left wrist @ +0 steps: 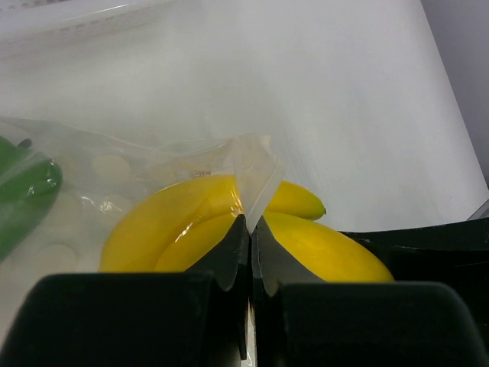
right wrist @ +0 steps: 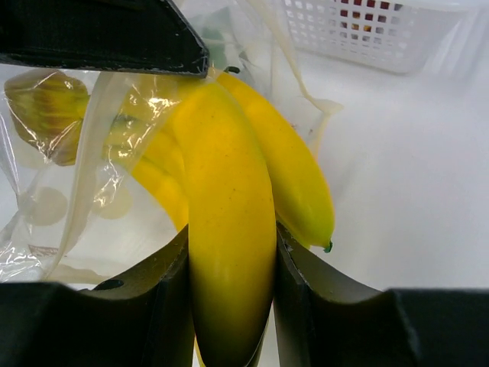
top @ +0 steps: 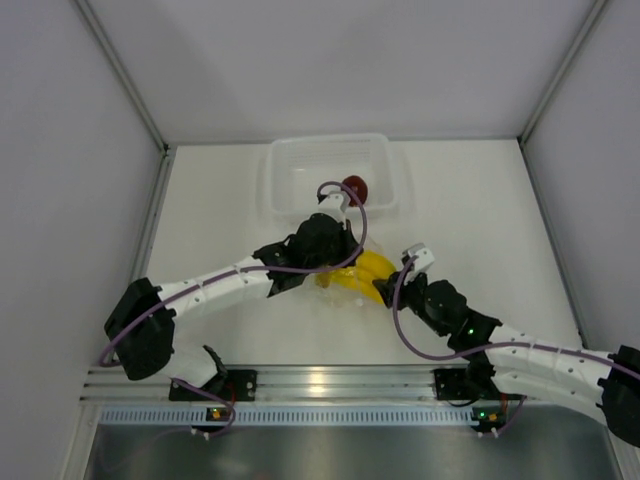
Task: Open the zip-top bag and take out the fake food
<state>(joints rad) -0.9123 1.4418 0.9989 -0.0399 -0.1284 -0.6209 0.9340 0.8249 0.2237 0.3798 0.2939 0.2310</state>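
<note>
The left end effector (left wrist: 250, 229) pinches the zip-top bag (left wrist: 256, 172) edge tight. The right end effector (right wrist: 233, 245) grips the yellow banana bunch (right wrist: 229, 191), partly inside the bag on the surface (top: 480, 220). If the thin plastic slips, the bag could drag along too.

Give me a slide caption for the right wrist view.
Yellow banana bunch gripped by the right end effector, partly out of the clear zip-top bag.

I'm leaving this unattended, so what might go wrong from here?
The left gripper pinches only a thin flap of the zip-top bag, which may slip free. The right gripper clamps one smooth fruit of the banana bunch; pulling may drag the bag along with the green pepper inside.
</note>
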